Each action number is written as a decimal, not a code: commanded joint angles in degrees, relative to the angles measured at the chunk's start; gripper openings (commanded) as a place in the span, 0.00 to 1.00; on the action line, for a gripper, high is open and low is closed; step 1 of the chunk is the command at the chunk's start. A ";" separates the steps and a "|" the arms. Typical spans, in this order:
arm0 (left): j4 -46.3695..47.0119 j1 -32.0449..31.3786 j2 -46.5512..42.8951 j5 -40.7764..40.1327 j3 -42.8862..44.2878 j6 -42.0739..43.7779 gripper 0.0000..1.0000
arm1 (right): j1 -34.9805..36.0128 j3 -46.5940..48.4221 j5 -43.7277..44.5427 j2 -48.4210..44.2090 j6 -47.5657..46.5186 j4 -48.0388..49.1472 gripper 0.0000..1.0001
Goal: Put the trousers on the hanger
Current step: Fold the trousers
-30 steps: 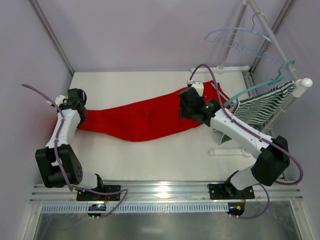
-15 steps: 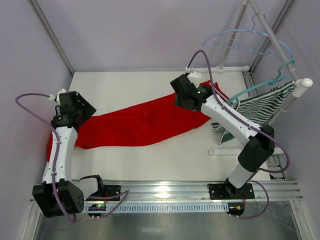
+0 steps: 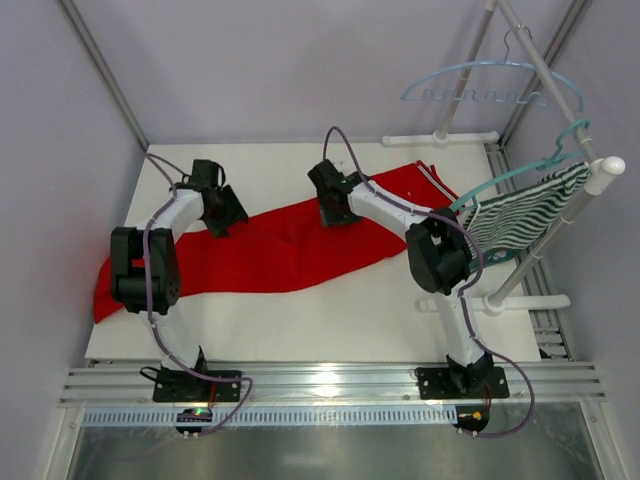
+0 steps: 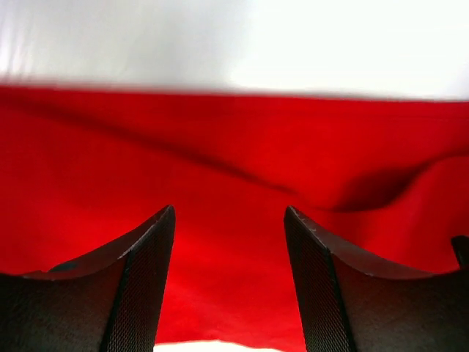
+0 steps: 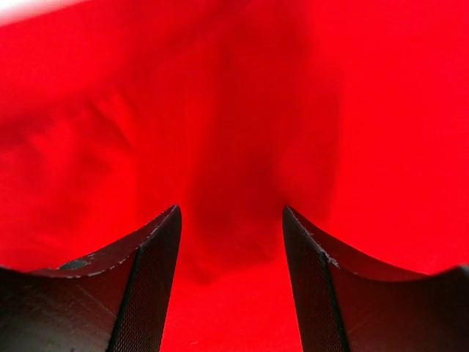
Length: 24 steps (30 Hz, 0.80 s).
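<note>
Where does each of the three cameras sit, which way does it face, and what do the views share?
Top external: above and behind the arm bases, looking down on the table, the red trousers and the pale blue hanger; the left arm and right arm show.
Left wrist: on the left arm, facing the trousers closely; the open left gripper shows.
Right wrist: the same, red cloth fills it; the open right gripper shows.
Shared: all three see the trousers.
</note>
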 commanded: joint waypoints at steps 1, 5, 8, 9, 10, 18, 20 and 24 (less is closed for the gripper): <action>-0.32 0.28 -5.36 -8.85 -6.85 -4.66 0.62 | 0.10 -5.92 -8.49 -2.43 -7.96 6.99 0.60; -5.56 0.19 -10.03 -16.16 -12.49 -8.61 0.62 | 0.97 -15.59 -12.20 -7.00 -10.41 11.66 0.60; -2.95 0.10 -20.01 -15.73 -18.90 -9.41 0.63 | 2.29 -22.80 -13.25 -10.60 -11.04 13.59 0.60; -1.71 0.19 -22.50 -14.86 -20.13 -8.80 0.63 | 2.73 -26.21 -13.52 -11.40 -11.04 14.55 0.61; -0.83 0.19 -25.13 -14.33 -21.45 -8.19 0.64 | 3.00 -27.99 -13.78 -12.19 -11.04 15.00 0.61; -3.18 -1.66 -16.05 -6.94 -7.34 4.38 0.69 | 3.88 -34.60 -11.69 -21.94 -9.99 12.47 0.61; -5.39 -1.83 -10.16 -5.20 0.29 5.35 0.69 | 3.88 -31.02 -10.28 -22.92 -8.58 10.27 0.61; -6.78 -1.83 2.41 -8.34 9.19 4.74 0.68 | 2.92 -17.32 6.82 -20.12 5.18 -4.26 0.61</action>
